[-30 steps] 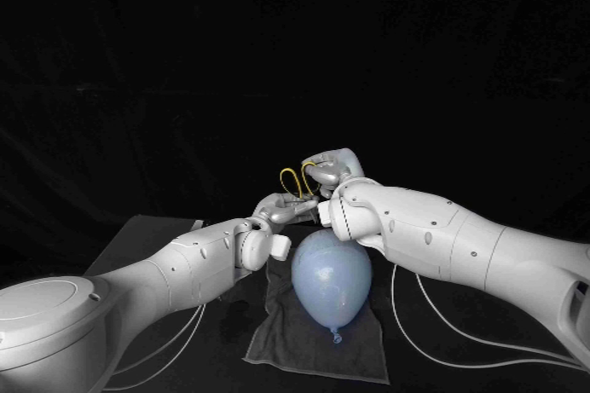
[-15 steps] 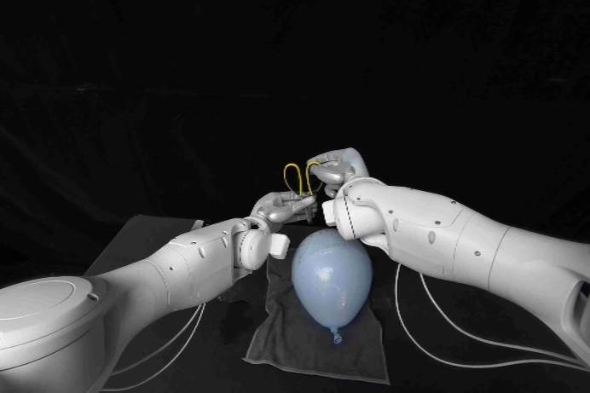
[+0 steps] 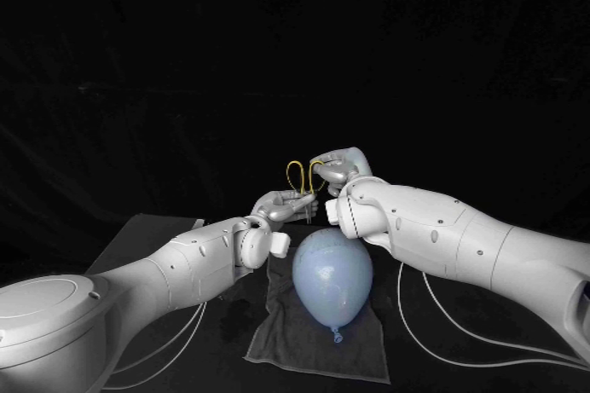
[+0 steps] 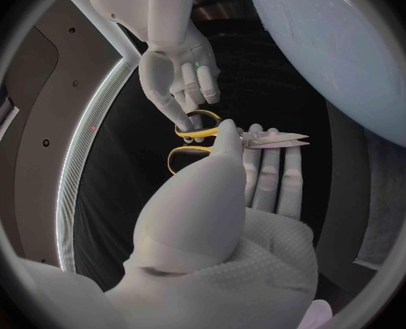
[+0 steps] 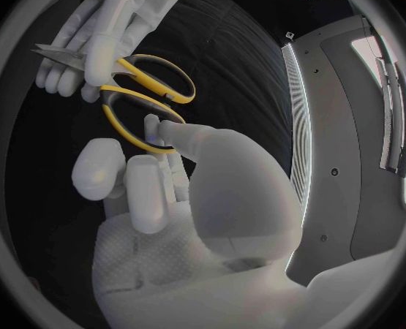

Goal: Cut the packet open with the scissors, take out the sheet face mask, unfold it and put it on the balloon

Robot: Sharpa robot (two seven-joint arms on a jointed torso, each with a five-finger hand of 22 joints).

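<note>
Here, up off the table and beyond the far end of the balloon (image 3: pixel 332 278): scissors (image 3: pixel 299 176) with yellow handles, shared between two hands. Gripped near the pivot by the left hand (image 3: pixel 286 207), with the thumb pressed on one side and the fingers (image 4: pixel 265 175) laid flat along the other, beneath the blades. Blades slightly open, poking out just past that thumb in the left wrist view. Handle loops turned upward in the head view, toward the right hand (image 3: pixel 339 166). Caught at one loop by that right hand: a fingertip (image 5: pixel 153 126) pushed through the ring, the thumb touching the ring's rim from outside, the remaining fingers curled loosely beside it. Cannot tell how firmly pinched. Other loop with nothing through it.

Below, lying long-ways on a grey cloth (image 3: pixel 308 346) spread over the black table (image 3: pixel 222 363), knot end nearest the robot: the pale blue balloon, touched by neither hand. Rounded end pointing away, close under both wrists in the head view. Cloth rumpled along its near edge, reaching out past the balloon on both sides and well past the knot. Off to the left arm's side, partly hidden behind that arm, a flat grey mat (image 3: pixel 147 233), apart from the cloth.
</note>
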